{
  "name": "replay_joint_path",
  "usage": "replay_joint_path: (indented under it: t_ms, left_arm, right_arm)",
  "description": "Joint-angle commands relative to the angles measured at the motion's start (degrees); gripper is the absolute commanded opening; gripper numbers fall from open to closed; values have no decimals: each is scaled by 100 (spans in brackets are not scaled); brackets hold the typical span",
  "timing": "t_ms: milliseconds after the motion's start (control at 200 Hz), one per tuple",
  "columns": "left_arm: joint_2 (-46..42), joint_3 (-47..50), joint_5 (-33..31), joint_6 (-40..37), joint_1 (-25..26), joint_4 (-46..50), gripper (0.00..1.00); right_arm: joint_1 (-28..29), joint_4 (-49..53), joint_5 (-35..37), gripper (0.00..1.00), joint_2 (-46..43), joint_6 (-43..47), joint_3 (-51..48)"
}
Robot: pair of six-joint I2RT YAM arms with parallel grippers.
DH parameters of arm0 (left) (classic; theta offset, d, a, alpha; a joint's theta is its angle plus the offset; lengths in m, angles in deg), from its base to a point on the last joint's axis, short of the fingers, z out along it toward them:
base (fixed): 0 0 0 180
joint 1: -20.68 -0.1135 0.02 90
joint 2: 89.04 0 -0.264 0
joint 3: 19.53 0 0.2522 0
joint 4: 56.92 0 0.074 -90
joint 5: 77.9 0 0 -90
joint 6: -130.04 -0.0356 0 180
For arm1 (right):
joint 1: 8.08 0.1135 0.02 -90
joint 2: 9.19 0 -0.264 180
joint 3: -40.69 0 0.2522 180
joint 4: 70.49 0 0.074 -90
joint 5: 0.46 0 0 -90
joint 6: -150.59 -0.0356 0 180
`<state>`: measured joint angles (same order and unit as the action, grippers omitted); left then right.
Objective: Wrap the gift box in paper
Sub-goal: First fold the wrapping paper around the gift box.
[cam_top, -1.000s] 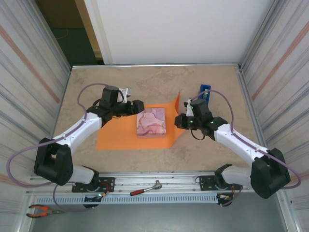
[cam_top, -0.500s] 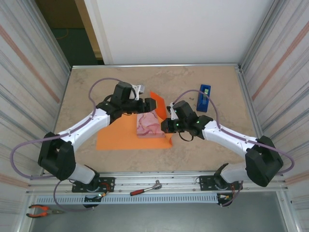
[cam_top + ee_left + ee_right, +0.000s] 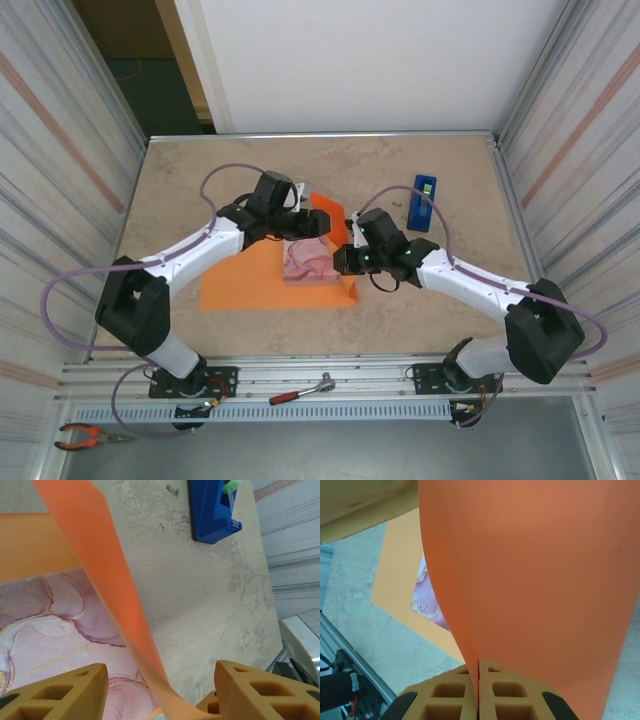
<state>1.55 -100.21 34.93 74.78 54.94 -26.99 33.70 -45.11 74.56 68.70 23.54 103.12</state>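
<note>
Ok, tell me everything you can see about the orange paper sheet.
The paper is a plain bright orange sheet, thin and matte, wider than the gift box that sits on it. Its left part lies flat on the table. Its right side is lifted and curves up over the box's right edge. The right gripper is shut on that raised flap, pinching it between its fingers. The flap also passes between the open fingers of the left gripper.

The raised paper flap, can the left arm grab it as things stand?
Probably yes: the paper rises right through the gap of the open left tool, held up by the right tool shut on it.
</note>
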Motion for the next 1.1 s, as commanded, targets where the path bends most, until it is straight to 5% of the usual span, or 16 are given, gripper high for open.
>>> replay_joint_path:
  t_ms: [0,140,276,306,376,411,616,847,1092]
  left_arm:
    - [111,-234,-38,-46,60,177,58]
    - [254,-319,-1,-130,64,255,52]
    - [352,-352,45,-236,63,229,30]
    - [371,-362,55,-283,68,223,23]
    - [396,-401,82,-400,29,282,1]
    - [385,-386,109,-442,-8,279,0]
    - [39,46,275,-787,-295,195,0]
    - [-407,652,179,-933,-494,104,0]
    - [-454,879,-77,-912,-508,67,0]
  right_arm:
    - [58,-116,10,6,91,-124,177]
    - [70,-116,4,6,94,-118,205]
    - [67,-83,-34,9,94,-96,255]
    - [58,-74,-75,13,95,-85,266]
    - [10,-43,-230,47,28,-31,319]
    - [-82,-67,-318,58,-49,-57,319]
    - [-830,-343,-696,73,-549,-393,32]
    - [-953,-420,-669,70,-140,-478,182]
    - [-654,-583,-727,44,883,-430,787]
